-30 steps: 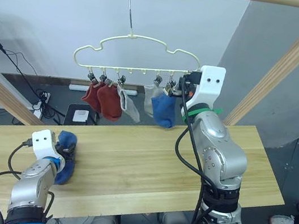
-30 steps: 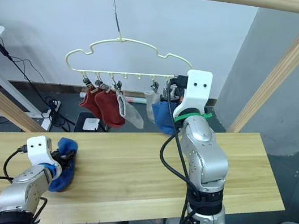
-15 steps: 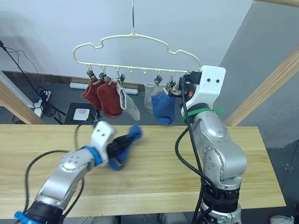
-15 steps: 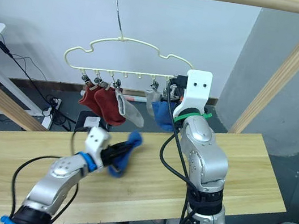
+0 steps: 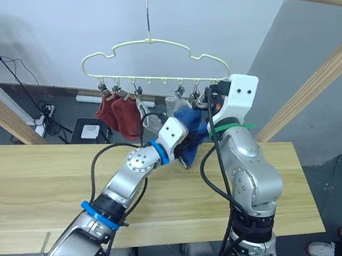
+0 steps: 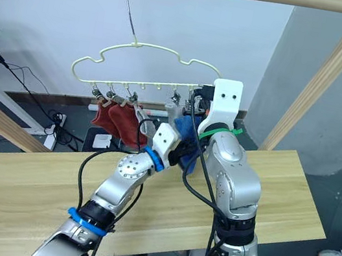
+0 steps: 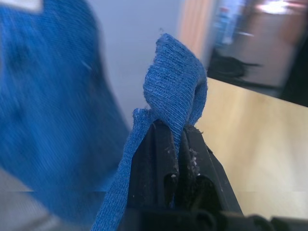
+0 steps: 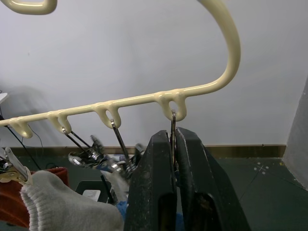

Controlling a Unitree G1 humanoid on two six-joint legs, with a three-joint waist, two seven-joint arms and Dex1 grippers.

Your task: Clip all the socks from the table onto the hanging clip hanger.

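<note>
Five socks already hang from the clip hanger (image 5: pixel 156 60): two rust red socks (image 5: pixel 119 113), two grey socks (image 5: pixel 173 107), one blue sock (image 5: pixel 192 121). A sixth, the blue sock in hand (image 7: pixel 174 94), is pinched in the left gripper (image 7: pixel 175 139), raised beside that hanging blue one. Right gripper (image 8: pixel 173 154) is closed on the end clip (image 8: pixel 172 130). Below both, the table (image 5: pixel 45 173) lies bare, wooden pole frame (image 5: pixel 325 68) to the right

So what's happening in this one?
The robot is hanging socks on the clip hanger. Two rust red socks, grey ones and a blue sock are already clipped up. The left gripper is shut on the last blue sock and holds it up beside the hung blue one. The right gripper is pinching the end clip. No socks show on the table.
</note>
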